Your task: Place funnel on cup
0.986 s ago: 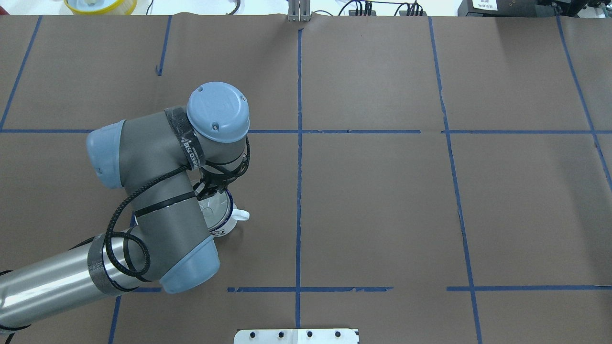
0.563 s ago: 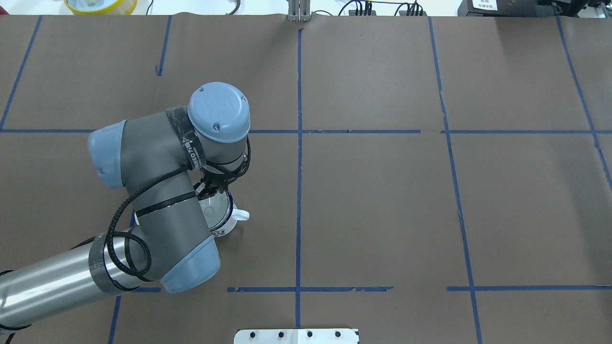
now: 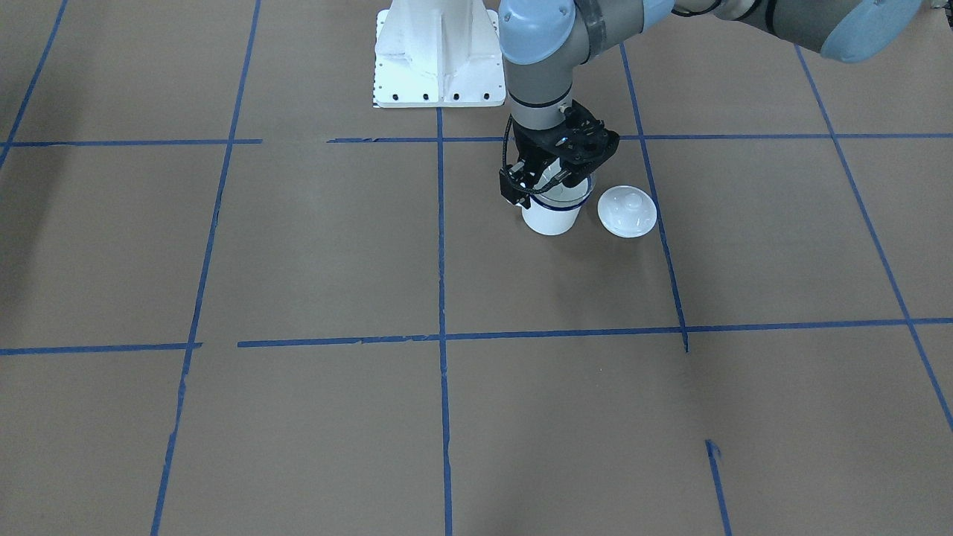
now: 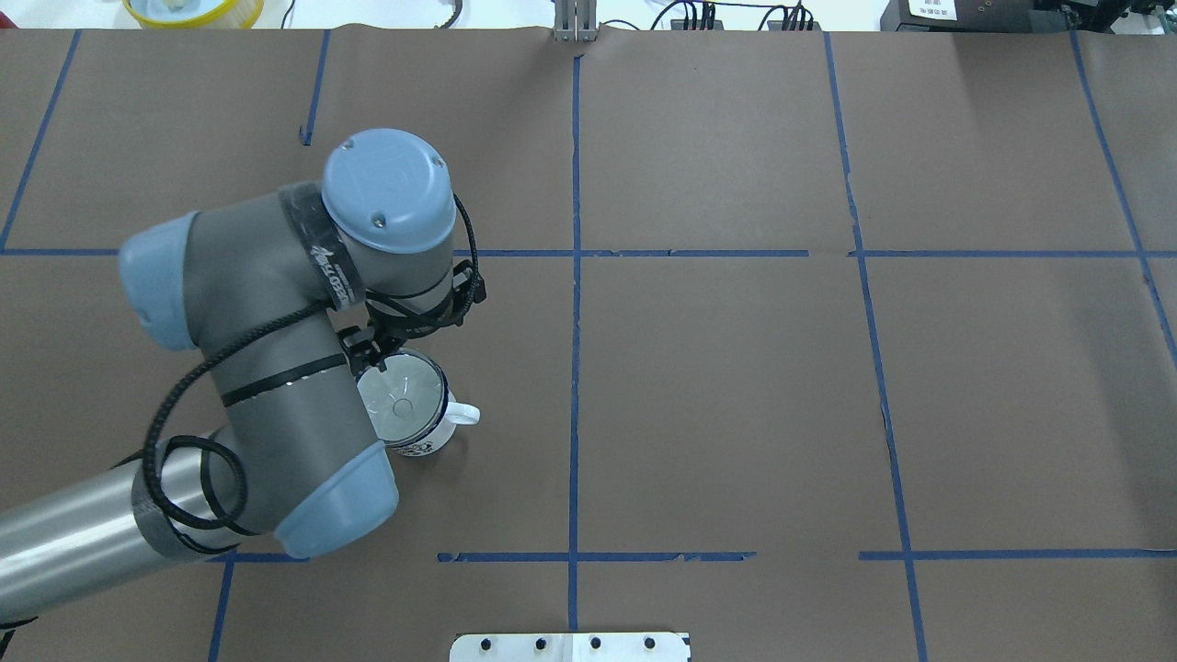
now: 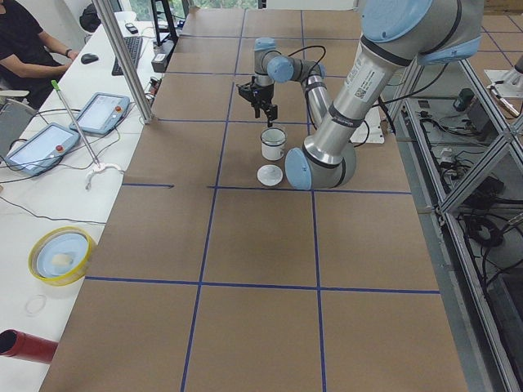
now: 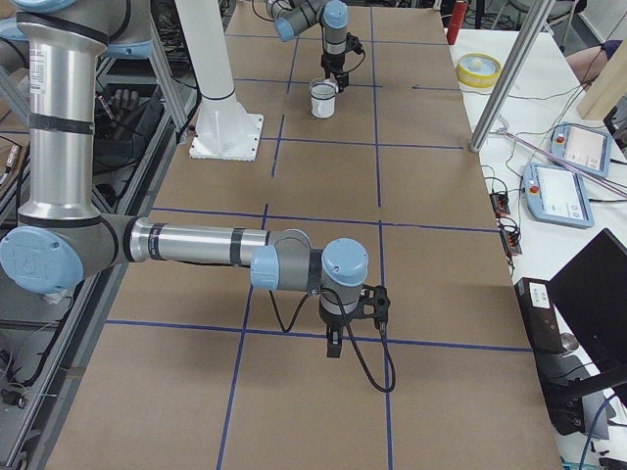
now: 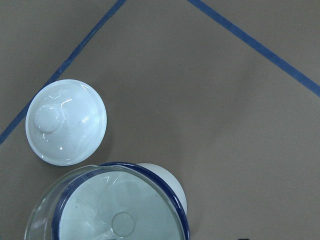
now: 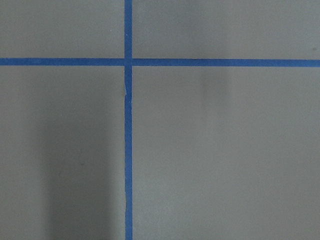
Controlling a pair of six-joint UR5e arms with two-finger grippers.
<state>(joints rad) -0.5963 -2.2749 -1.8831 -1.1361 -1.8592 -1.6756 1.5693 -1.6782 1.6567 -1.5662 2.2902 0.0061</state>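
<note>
The white cup (image 4: pixel 430 434) with a dark blue rim stands left of the table's middle, its handle toward the centre line. The clear funnel (image 4: pixel 402 395) sits in its mouth, spout down, and its rim shows around the blue rim in the left wrist view (image 7: pixel 47 197). My left gripper (image 3: pixel 555 177) hangs just above the cup's (image 3: pixel 551 218) rim, off to one side. Its jaws look open and empty. My right gripper (image 6: pixel 333 345) points down at bare table far from the cup. It is open.
A white knobbed lid (image 3: pixel 627 211) lies on the table beside the cup, also in the left wrist view (image 7: pixel 66 121). The left arm's elbow (image 4: pixel 276 368) overhangs that spot from above. The robot's white base (image 3: pixel 439 52) stands behind the cup.
My left arm has risen away from the cup. The gripper is still above the cup, and the funnel stays seated in the cup.
</note>
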